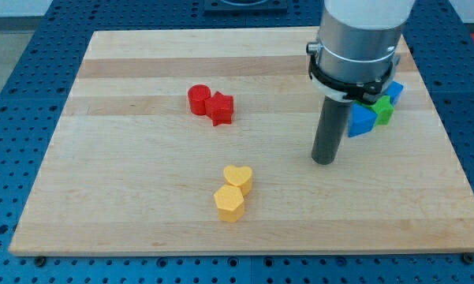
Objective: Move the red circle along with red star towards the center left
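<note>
No text, label, brand, number or sign can be read anywhere in the view. The wooden board (126, 189), the coloured blocks and the arm's grey body (359, 35) all have plain surfaces without any writing.

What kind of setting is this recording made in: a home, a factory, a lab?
Most likely a robotics lab bench. A wooden board lies on a blue perforated table, with small coloured blocks like the red circle and red star, and my tip set on the board.
</note>
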You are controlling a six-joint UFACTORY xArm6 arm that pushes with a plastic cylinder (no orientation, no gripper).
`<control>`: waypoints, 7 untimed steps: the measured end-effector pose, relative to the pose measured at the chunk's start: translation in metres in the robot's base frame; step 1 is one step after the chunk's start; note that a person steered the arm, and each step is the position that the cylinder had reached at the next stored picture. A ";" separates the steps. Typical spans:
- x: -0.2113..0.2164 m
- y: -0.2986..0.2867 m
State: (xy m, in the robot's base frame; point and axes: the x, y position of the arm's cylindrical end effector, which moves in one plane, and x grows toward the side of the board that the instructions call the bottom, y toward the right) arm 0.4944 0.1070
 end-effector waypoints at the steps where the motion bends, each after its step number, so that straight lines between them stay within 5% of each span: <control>1: -0.007 0.000; 7: -0.097 -0.179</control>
